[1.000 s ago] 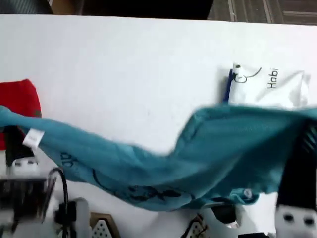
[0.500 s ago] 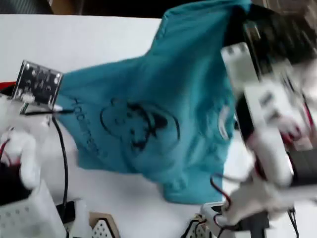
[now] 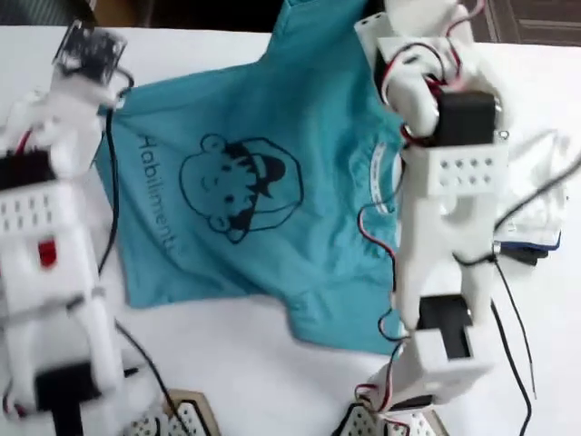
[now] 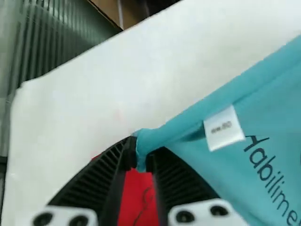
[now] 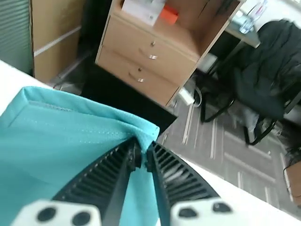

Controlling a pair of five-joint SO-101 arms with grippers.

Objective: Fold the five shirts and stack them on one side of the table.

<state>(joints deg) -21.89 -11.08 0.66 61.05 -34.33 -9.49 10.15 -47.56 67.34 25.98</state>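
A teal shirt (image 3: 254, 200) with a black cartoon print lies spread out, print up, over the middle of the white table (image 3: 227, 363). My left gripper (image 4: 141, 160) is shut on one teal corner, near the shirt's far left edge (image 3: 116, 95). Under that gripper a red shirt (image 4: 138, 197) shows. My right gripper (image 5: 141, 157) is shut on another teal corner (image 3: 359, 18), held past the table's far edge. A folded white shirt (image 3: 536, 195) lies at the right, partly hidden behind the right arm.
Both white arms stretch from the near edge towards the far side, one on each flank of the teal shirt. Beyond the far edge stand a wooden drawer cabinet (image 5: 150, 56) and a black chair (image 5: 268, 89). Cables hang along both arms.
The teal shirt hung bunched low near the front edge a second ago. Both arms have swung it up and away, and it is now spread flat with its print showing.
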